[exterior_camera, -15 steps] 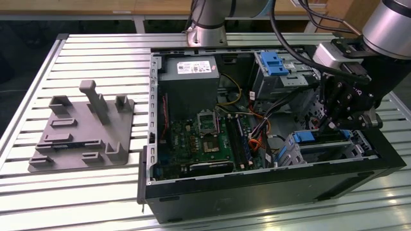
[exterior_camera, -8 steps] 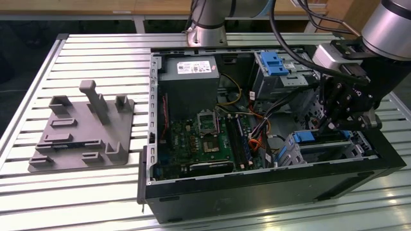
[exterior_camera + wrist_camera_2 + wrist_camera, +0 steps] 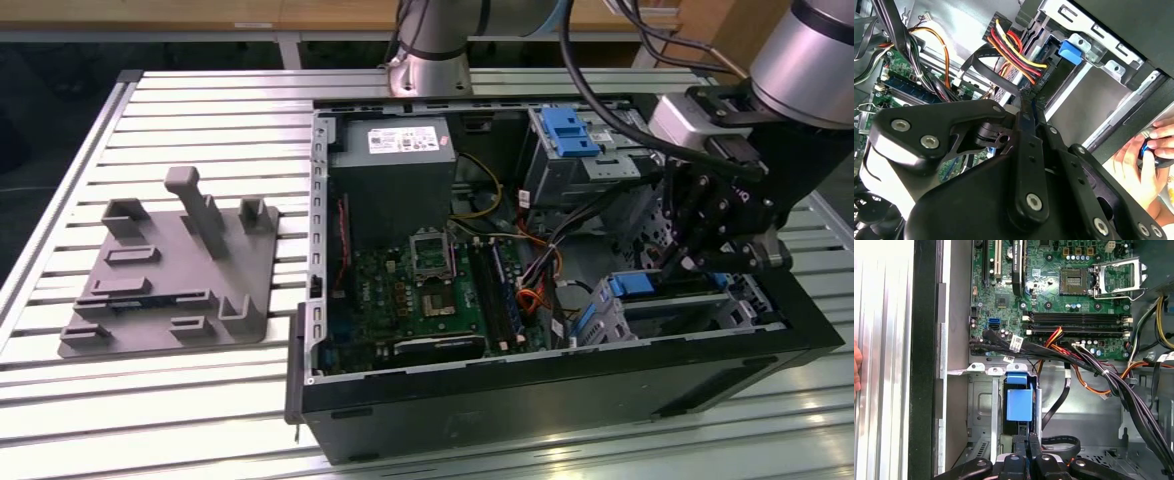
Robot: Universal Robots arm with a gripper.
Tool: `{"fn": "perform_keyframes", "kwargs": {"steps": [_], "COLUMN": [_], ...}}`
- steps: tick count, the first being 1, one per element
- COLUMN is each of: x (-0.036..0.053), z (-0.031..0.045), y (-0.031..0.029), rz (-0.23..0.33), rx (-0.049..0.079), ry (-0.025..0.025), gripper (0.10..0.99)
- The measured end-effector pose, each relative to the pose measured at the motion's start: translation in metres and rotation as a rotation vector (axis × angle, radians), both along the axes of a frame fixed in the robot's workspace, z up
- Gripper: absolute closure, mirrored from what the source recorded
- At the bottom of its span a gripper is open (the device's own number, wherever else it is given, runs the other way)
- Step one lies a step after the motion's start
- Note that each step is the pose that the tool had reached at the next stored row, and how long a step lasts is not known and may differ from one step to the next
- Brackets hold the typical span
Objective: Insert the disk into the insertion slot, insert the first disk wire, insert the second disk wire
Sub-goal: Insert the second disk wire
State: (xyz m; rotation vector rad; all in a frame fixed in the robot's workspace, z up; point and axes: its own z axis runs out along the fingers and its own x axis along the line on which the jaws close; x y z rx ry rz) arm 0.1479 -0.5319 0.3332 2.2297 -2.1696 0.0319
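Observation:
The disk stands on edge inside the insertion slot (image 3: 981, 405), a silver cage in the case corner at the exterior view's right. Its blue carrier (image 3: 1019, 402) (image 3: 631, 284) (image 3: 1071, 52) is what shows of it. My gripper (image 3: 697, 262) (image 3: 1027, 439) (image 3: 1026, 100) hangs just behind the disk with its fingers pressed together. A flat black disk wire (image 3: 979, 55) (image 3: 1059, 442) loops round and ends at the fingertips, which seem shut on its connector. A red, yellow and black wire bundle (image 3: 1014, 50) runs to the disk's rear edge right beside the tips.
The open black case holds a green motherboard (image 3: 414, 290) (image 3: 1054, 285), a power supply (image 3: 394, 150) and a taller bay with a blue latch (image 3: 571, 130). Loose cables (image 3: 1114, 380) cross beside the cage. A grey fixture (image 3: 174, 270) lies on the slatted table. A person's hand (image 3: 1144, 155) is outside the case wall.

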Motion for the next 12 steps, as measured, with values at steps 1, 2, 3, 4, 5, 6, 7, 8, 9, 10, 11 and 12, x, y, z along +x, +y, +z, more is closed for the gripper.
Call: {"fn": "perform_keyframes", "kwargs": {"steps": [1, 2, 3, 4, 5, 6, 7, 8, 9, 10, 11, 12], "x": [0.0000, 0.0000, 0.0000, 0.0001, 0.0001, 0.0002, 0.0003, 0.0005, 0.0006, 0.0008, 0.0009, 0.0009], "z": [-0.0003, -0.0006, -0.0008, -0.0010, -0.0011, -0.0012, -0.0012, -0.0020, -0.0018, -0.0014, -0.0008, -0.0009], "y": [0.0000, -0.0001, -0.0001, -0.0001, -0.0001, -0.0001, 0.0000, 0.0000, -0.0001, -0.0001, 0.0000, 0.0000], "rz": [0.000, 0.000, 0.000, 0.000, 0.000, 0.000, 0.000, 0.000, 0.000, 0.000, 0.000, 0.000], "rx": [0.000, 0.000, 0.000, 0.000, 0.000, 0.000, 0.000, 0.002, 0.001, 0.001, 0.000, 0.000], "ry": [0.0000, 0.0000, 0.0000, 0.0000, 0.0000, 0.0001, 0.0001, 0.0003, 0.0005, 0.0007, 0.0008, 0.0008], "gripper": [0.941, 0.941, 0.941, 0.941, 0.941, 0.941, 0.941, 0.941, 0.941, 0.941, 0.941, 0.941]}}
